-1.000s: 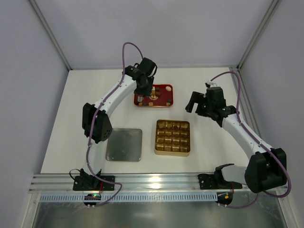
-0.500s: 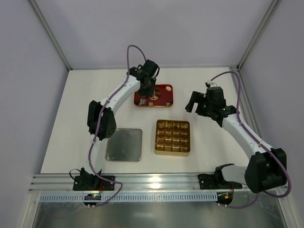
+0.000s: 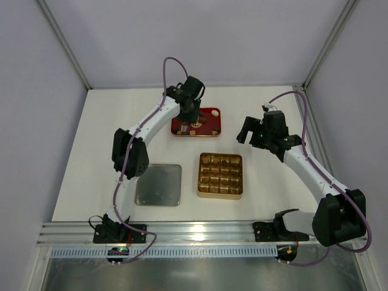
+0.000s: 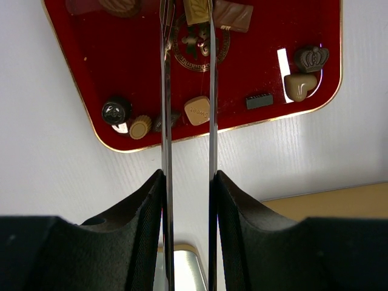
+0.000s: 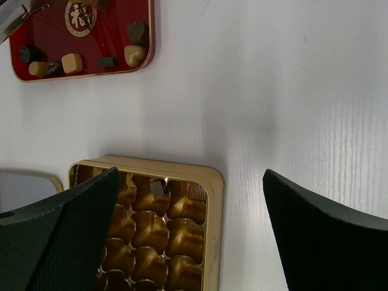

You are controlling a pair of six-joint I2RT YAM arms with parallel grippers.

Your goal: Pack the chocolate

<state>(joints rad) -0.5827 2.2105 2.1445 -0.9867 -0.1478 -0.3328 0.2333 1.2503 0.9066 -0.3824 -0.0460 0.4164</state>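
Note:
The chocolate lies as several small pieces on the red tray (image 3: pixel 210 120), among them a square light piece (image 4: pixel 197 110), a dark round one (image 4: pixel 116 110) and a light heart (image 4: pixel 300 85). My left gripper (image 3: pixel 189 114) (image 4: pixel 188 176) is over this tray, shut on thin metal tongs (image 4: pixel 167 91). The tong tips flank a light piece (image 4: pixel 197 9) at the frame's top edge; I cannot tell whether it is gripped. My right gripper (image 3: pixel 251 134) (image 5: pixel 191 174) is wide open and empty, above the far right corner of the gold tray (image 3: pixel 220 195) (image 5: pixel 215 182). One dark piece (image 5: pixel 159 188) sits in a far cell.
A flat silver lid (image 3: pixel 159 184) lies left of the gold tray; it also shows in the left wrist view (image 4: pixel 182 267). Metal frame posts stand at the back corners. An aluminium rail (image 3: pixel 200 230) runs along the near edge.
My left gripper shifted slightly down and right over the red tray, mostly in the first half second. The right arm has not moved.

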